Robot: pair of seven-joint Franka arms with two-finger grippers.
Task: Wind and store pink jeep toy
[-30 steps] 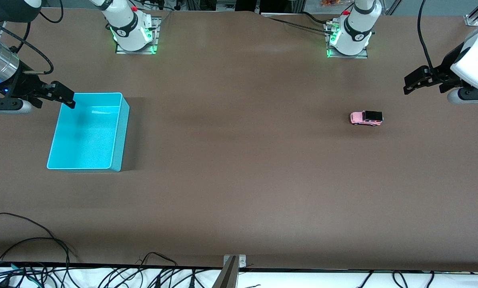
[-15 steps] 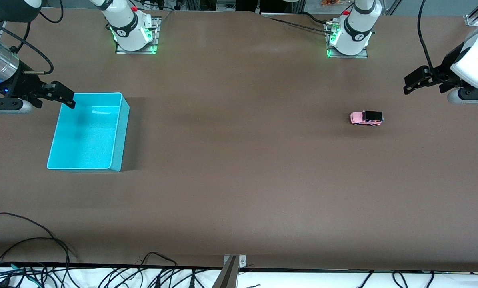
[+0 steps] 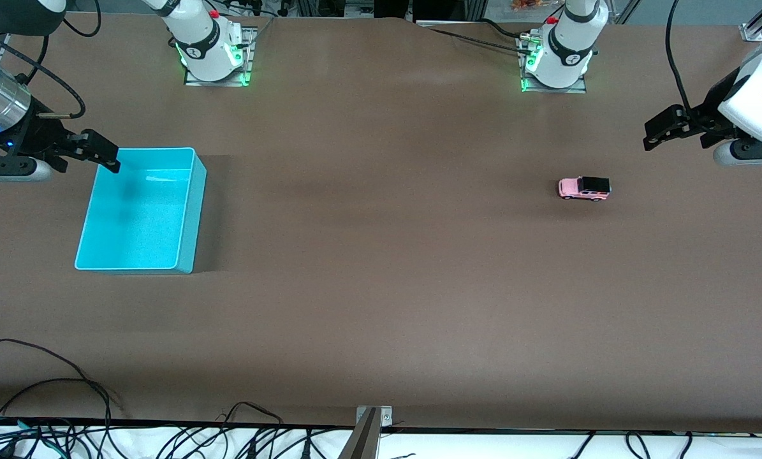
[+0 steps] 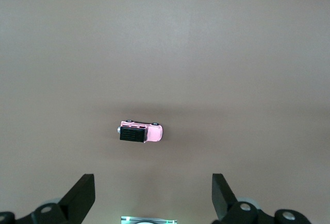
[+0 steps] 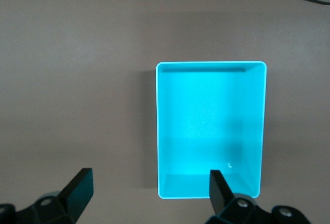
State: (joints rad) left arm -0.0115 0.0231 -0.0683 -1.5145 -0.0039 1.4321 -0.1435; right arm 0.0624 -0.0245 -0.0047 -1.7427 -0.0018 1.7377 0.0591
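Observation:
The pink jeep toy (image 3: 584,189) stands on its wheels on the brown table toward the left arm's end, with a pink body and a black roof. My left gripper (image 3: 651,136) hangs open over the table, off to the side of the jeep and apart from it. In the left wrist view the jeep (image 4: 141,132) lies ahead of the spread fingers (image 4: 82,197), and nothing is between them. The right gripper (image 3: 108,159) hovers open and empty over the corner of the turquoise bin (image 3: 192,210).
The turquoise bin (image 5: 161,131) is empty and sits toward the right arm's end of the table. Both arm bases (image 3: 210,48) stand along the table's edge farthest from the front camera. Cables (image 3: 68,421) trail along the edge nearest that camera.

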